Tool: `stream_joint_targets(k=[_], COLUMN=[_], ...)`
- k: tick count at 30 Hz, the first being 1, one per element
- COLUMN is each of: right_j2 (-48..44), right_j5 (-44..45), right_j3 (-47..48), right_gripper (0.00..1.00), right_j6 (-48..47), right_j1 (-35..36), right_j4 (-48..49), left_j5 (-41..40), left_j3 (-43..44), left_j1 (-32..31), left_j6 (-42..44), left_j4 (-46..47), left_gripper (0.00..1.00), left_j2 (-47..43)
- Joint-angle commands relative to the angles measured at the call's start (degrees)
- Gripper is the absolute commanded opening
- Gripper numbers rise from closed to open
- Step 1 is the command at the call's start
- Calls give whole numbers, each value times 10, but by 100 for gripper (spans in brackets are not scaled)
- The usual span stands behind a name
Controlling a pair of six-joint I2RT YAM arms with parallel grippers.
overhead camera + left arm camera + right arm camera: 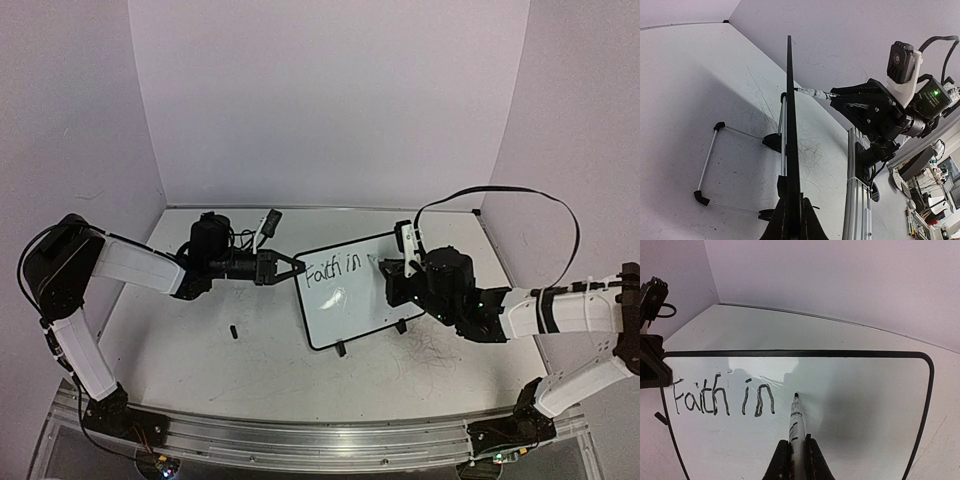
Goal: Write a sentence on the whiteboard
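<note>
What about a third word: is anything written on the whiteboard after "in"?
No, the writing on the whiteboard reads only "Faith in", and the marker tip points at bare white beyond it.

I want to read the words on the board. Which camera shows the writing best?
The right wrist view: the sentence faces the camera, large and clear, reading "Faith in". The top view shows it small and slanted. The left wrist view sees the whiteboard edge-on, so no writing shows.

Top cam looks down from above and behind me. Left wrist cam sights edge-on along the whiteboard [790, 125], right wrist one sits close facing its front. All share it.
</note>
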Motion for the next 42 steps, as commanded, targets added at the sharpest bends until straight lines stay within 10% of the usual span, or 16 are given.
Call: stream_joint_targets(k=[1, 42], right_j2=[6, 6], right_j5=[18, 38], right_j3=[18, -2], right_gripper=[0, 0], right_j6=[-5, 23], right_j1=[2, 27], right_j4=[17, -13], left_j5=[49, 49], left_j3=[18, 18], left_j1=[-23, -23], left_j6=[-2, -2], left_j4=[-15, -14], left_gripper=[0, 0], left_j2=[-2, -3])
